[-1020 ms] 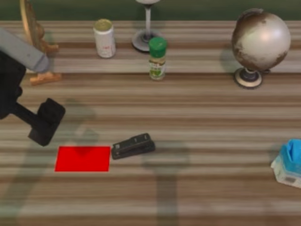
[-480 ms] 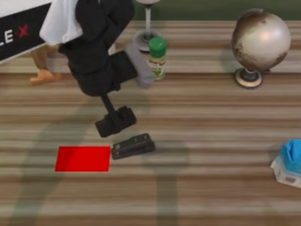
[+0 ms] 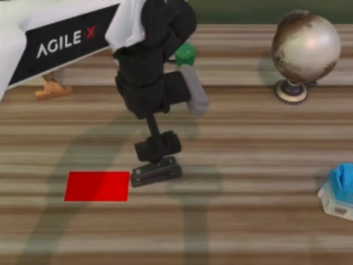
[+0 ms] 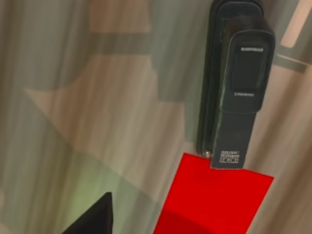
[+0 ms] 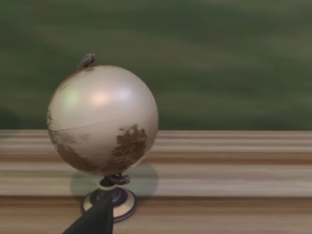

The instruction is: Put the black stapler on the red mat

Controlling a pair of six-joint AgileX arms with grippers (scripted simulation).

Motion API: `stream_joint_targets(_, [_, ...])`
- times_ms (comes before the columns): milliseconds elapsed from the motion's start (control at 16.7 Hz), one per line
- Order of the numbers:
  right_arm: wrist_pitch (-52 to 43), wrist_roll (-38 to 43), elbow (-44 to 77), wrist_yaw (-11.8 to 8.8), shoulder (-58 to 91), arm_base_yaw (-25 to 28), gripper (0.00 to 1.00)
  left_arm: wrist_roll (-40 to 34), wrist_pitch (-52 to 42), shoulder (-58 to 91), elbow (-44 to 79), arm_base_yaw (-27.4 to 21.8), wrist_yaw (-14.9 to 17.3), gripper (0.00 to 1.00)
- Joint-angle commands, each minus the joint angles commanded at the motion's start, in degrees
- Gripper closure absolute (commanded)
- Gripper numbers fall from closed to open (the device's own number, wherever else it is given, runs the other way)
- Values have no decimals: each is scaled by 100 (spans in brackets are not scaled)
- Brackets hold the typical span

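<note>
The black stapler (image 3: pixel 156 171) lies flat on the wooden table, its left end just right of the red mat (image 3: pixel 97 186). My left gripper (image 3: pixel 158 148) hovers directly behind the stapler, above it and apart from it, open and empty. The left wrist view looks down on the stapler (image 4: pixel 239 83), whose end touches the edge of the mat (image 4: pixel 214 200); one dark fingertip (image 4: pixel 92 219) shows at the frame's edge. My right arm is out of the top view; one of its fingers (image 5: pixel 97 219) shows in its wrist view, with nothing held.
A globe (image 3: pixel 306 47) stands at the back right, in the left half of the right wrist view (image 5: pixel 102 122). A blue and white pack (image 3: pixel 339 193) sits at the right edge. A green-capped bottle (image 3: pixel 186 53) and a wooden stand (image 3: pixel 52 88) are partly hidden behind my left arm.
My left arm has swung from the far left across the table, and its gripper now hangs just behind the stapler. The stapler and the mat have not moved.
</note>
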Motion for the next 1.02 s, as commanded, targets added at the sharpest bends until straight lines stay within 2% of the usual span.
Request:
stream_joint_targets(300, [0, 0, 0, 0, 0, 0, 0, 2, 105, 15, -96, 20, 0, 0])
stream_joint_targets(720, [0, 0, 0, 0, 0, 0, 0, 18, 1716, 511, -1158, 16, 4, 0])
stream_joint_targets(1020, [0, 0, 0, 0, 0, 0, 0, 23, 1996, 627, -1369, 15, 5, 0])
